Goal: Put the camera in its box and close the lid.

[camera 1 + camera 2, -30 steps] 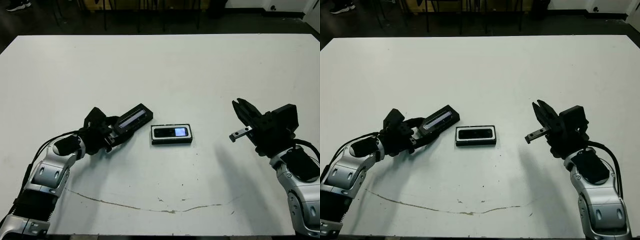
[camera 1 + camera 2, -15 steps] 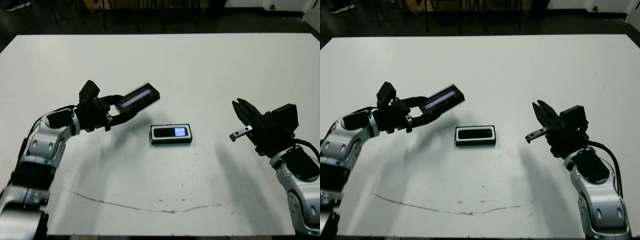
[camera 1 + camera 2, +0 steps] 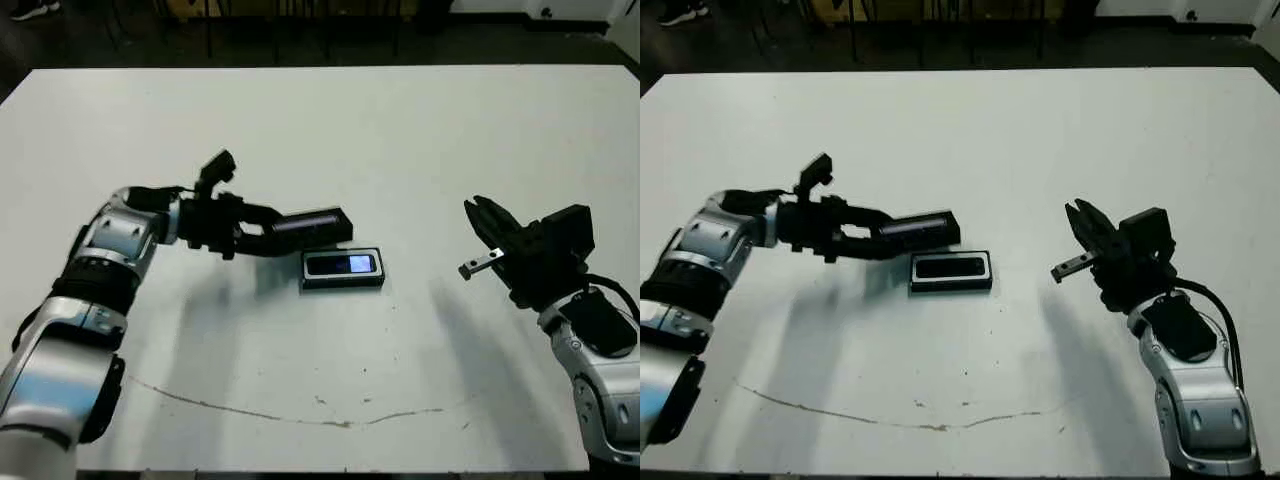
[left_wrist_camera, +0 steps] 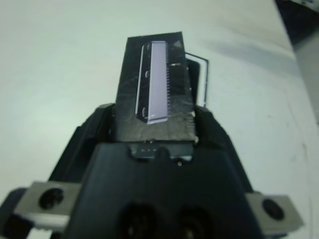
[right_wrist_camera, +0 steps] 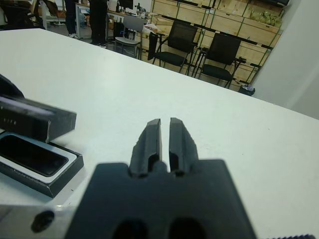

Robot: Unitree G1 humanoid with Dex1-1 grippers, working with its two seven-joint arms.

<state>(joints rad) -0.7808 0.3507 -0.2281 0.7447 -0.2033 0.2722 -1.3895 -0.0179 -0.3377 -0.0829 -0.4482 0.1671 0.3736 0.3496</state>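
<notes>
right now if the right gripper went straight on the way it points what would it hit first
Probably nothing: the right gripper aims over bare table. The box and the held lid sit off to one side, though depth is unclear.

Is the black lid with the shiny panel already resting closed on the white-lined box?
No, the black lid is held in the left gripper beside and above the white-lined box, whose inside is uncovered.

On the table (image 3: 420, 130) there are 1 box (image 3: 343, 269), 1 camera (image 3: 342, 264) lying inside it, and 1 lid (image 3: 310, 224). The robot shows 2 grippers: 1 left gripper (image 3: 262, 229) and 1 right gripper (image 3: 477, 214). Beyond the table stand 2 black chairs (image 5: 175, 42).
</notes>
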